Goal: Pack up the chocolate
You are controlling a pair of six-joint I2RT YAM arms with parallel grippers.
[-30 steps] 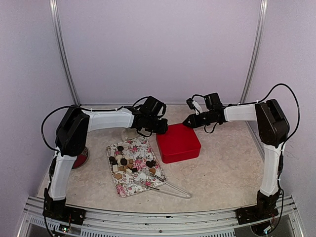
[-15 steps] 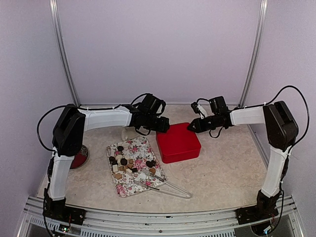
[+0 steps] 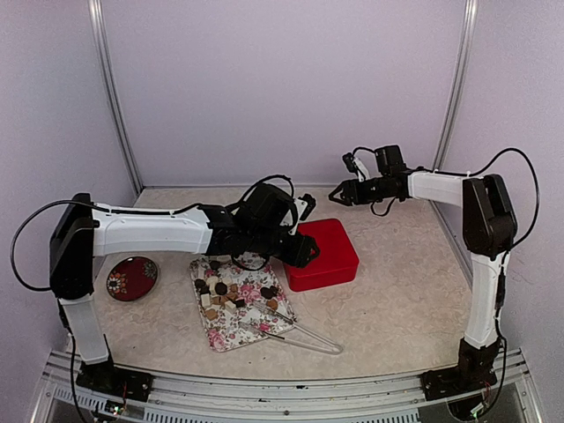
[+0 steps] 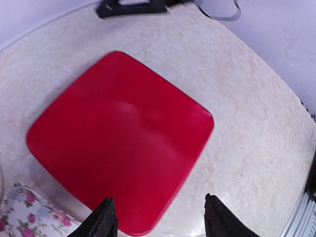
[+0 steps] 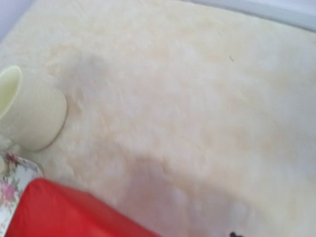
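One red box (image 3: 322,254); roughly fifteen chocolates (image 3: 231,291) on one floral tray (image 3: 220,337); left fingers (image 4: 104,219) wide apart; right fingers (image 3: 340,194) cannot tell.

Robot lab enclosure indicated: plain lilac panels (image 3: 282,88) and aluminium posts (image 3: 113,97) seen behind left arm (image 3: 150,231); marble-look tabletop (image 3: 405,300) beneath.

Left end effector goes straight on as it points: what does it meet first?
The left end effector would probably meet the red box on its lid, near its edge; depth is unclear.
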